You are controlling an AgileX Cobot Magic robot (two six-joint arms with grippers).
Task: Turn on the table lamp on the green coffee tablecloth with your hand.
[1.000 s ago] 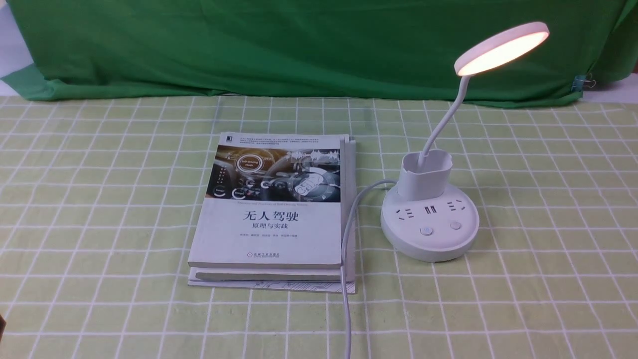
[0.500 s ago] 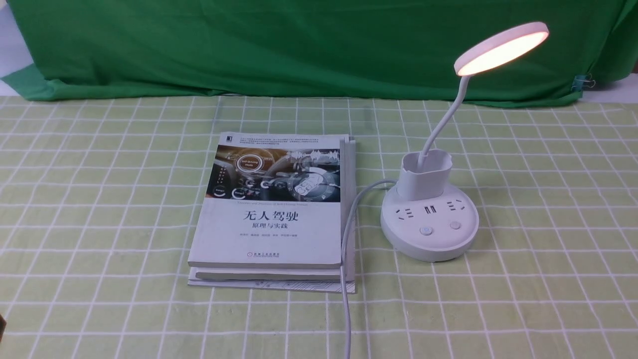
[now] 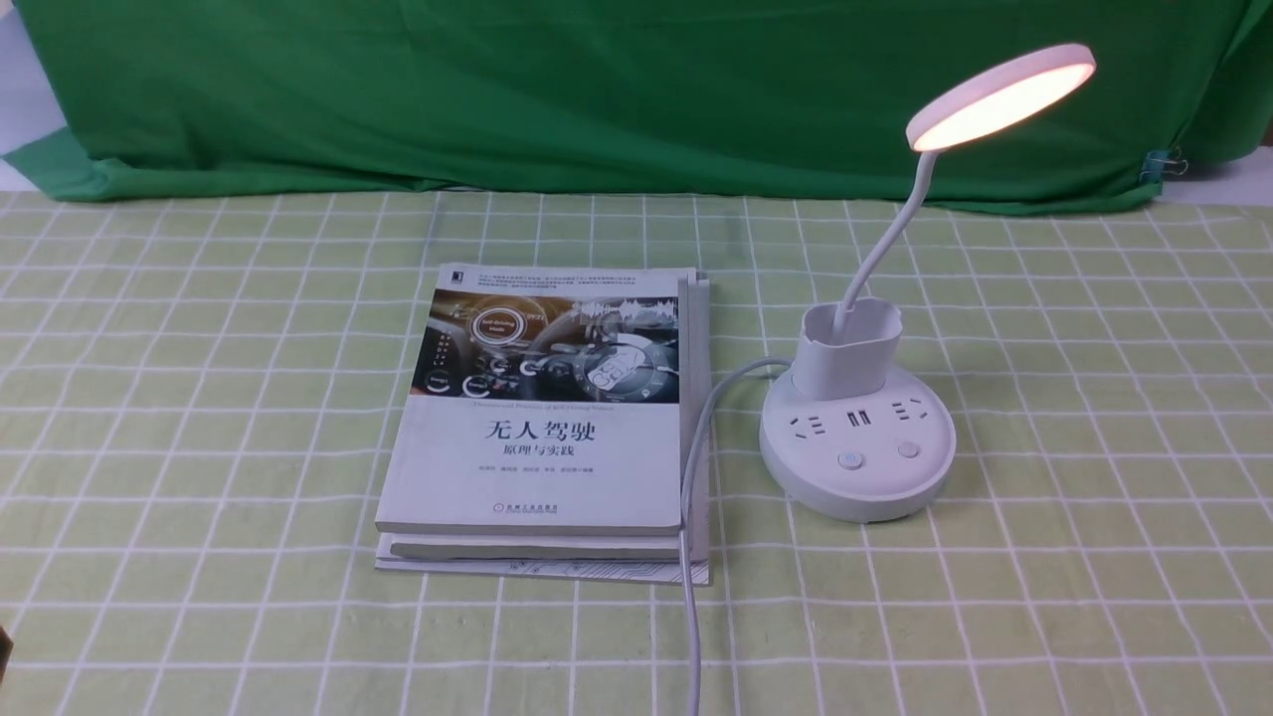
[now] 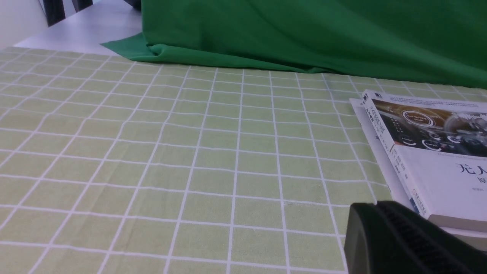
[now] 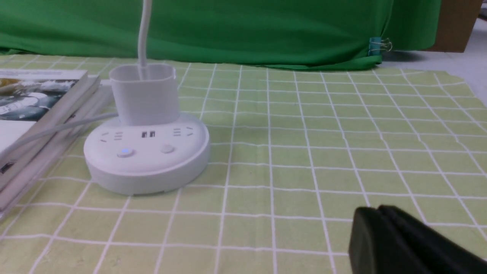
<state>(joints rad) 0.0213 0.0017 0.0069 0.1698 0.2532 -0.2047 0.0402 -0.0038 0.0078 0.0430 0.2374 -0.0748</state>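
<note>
Now the right gripper [image 5: 380,220] sits shut, jaws together, at lower right of its wrist view, empty & well apart from the table lamp [image 3: 857,452]. Left gripper [image 4: 384,217] looks shut too. Lamp glows center-right in front view on the green coffee tablecloth [image 3: 1094,398], beside a book stack [image 3: 547,428].

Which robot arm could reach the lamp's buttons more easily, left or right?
Right, probably. The table lamp stands on the robot's right, and the right gripper faces its buttons across bare tablecloth. The left gripper has the books in between.
</note>
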